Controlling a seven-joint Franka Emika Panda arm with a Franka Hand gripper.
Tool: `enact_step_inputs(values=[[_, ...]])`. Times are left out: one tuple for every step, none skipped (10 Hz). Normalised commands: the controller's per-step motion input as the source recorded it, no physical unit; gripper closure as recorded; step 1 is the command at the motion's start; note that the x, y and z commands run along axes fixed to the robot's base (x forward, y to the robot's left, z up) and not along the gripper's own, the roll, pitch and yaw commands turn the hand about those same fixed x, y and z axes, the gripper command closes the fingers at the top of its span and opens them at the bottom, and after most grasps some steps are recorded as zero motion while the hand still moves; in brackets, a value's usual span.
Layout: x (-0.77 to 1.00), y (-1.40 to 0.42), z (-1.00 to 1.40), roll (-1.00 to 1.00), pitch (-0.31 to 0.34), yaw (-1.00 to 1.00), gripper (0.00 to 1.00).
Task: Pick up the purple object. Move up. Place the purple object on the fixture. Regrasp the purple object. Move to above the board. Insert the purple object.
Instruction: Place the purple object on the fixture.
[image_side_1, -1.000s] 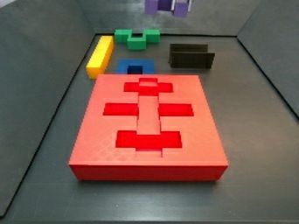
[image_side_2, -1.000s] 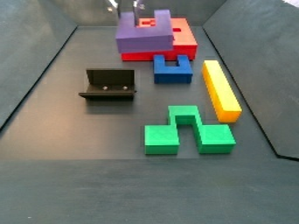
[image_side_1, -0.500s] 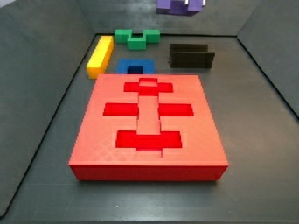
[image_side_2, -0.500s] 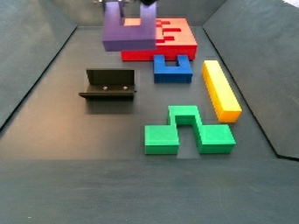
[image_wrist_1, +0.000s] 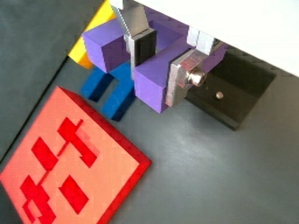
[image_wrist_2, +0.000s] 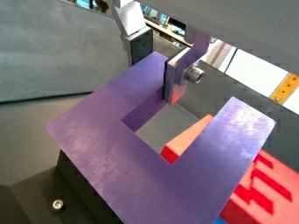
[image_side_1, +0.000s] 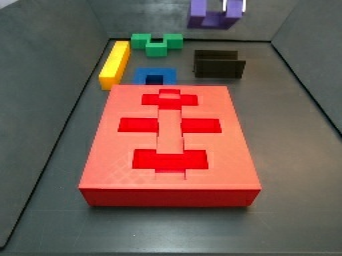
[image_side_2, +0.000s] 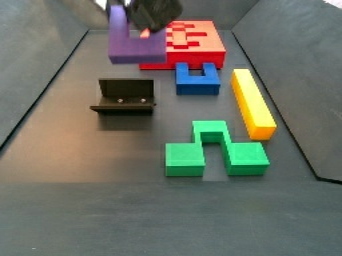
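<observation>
A: Broadly, what is laid out, from the biggest thing down?

B: The large thick red slab with shaped cut-outs, the board (image_side_1: 168, 143), is seen lying on the dark floor. A long yellow bar (image_side_2: 253, 101), a green U-shaped block (image_side_2: 214, 149) and a blue notched block (image_side_2: 198, 78) are set near it. The small black open-topped bracket, the fixture (image_side_2: 124, 97), is found beside the board, well apart from the green block.

A: And the piece in hand?

B: The small purple U-shaped plastic block, the purple object (image_wrist_1: 143, 66), is carried in the air, clamped by the gripper (image_wrist_1: 163, 58); a silver finger (image_wrist_2: 184, 73) is seen pressed flat against the inner face of a prong. In a side view the purple object (image_side_2: 134, 43) is shown hanging above and behind the fixture, clear of it.

A: How should placing it on the fixture be done well?

B: It is judged that the block should be brought squarely over the fixture's open top, lowered straight between the raised walls, and released only once it is seated, so that a clean regrasp is left possible.
</observation>
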Motion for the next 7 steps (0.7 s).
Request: enact_step_inputs(values=[[0.98,0.0,-0.59,0.07,-0.08,-0.18,1.0],[0.97,0.0,-0.38,0.0,-0.131,-0.19,1.0],[0.92,0.02,0.0,-0.05,-0.326,-0.25,1.0],[0.88,0.04,0.0,-0.07,-0.449,-0.25,1.0],[0.91,0.05,-0.04,0.0,-0.391,-0.15,1.0],[0.71,0.07,-0.48,-0.14,0.023,0.01,1.0],[0.42,0.12,-0.62,-0.14,0.229,0.16,1.0]])
